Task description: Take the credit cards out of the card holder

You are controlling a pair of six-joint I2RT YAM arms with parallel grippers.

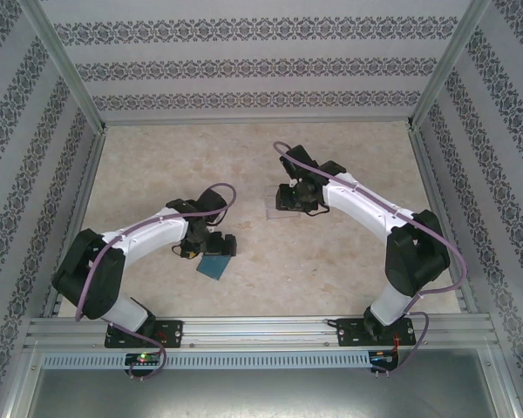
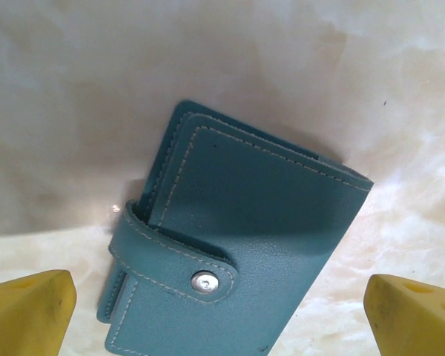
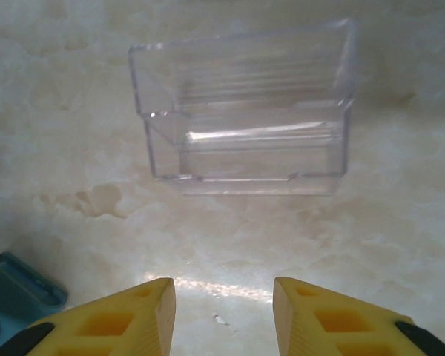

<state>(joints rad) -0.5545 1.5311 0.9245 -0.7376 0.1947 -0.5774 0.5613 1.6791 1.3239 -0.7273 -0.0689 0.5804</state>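
Note:
The card holder (image 2: 245, 222) is a teal wallet lying flat on the marbled table, folded shut with its snap strap (image 2: 174, 259) fastened. The credit cards are hidden. My left gripper (image 2: 221, 289) hovers over the wallet with its yellow fingers (image 2: 30, 308) spread wide on either side, touching nothing. In the top view the card holder (image 1: 216, 266) lies just in front of the left gripper (image 1: 211, 246). My right gripper (image 3: 224, 293) stands partly open and holds nothing, over bare table. A corner of the card holder (image 3: 15, 285) shows at its lower left.
A clear plastic tray (image 3: 245, 111) stands on the table just ahead of the right gripper, and also appears as the tray (image 1: 279, 215) in the top view. Patterned walls with metal posts enclose the table on three sides.

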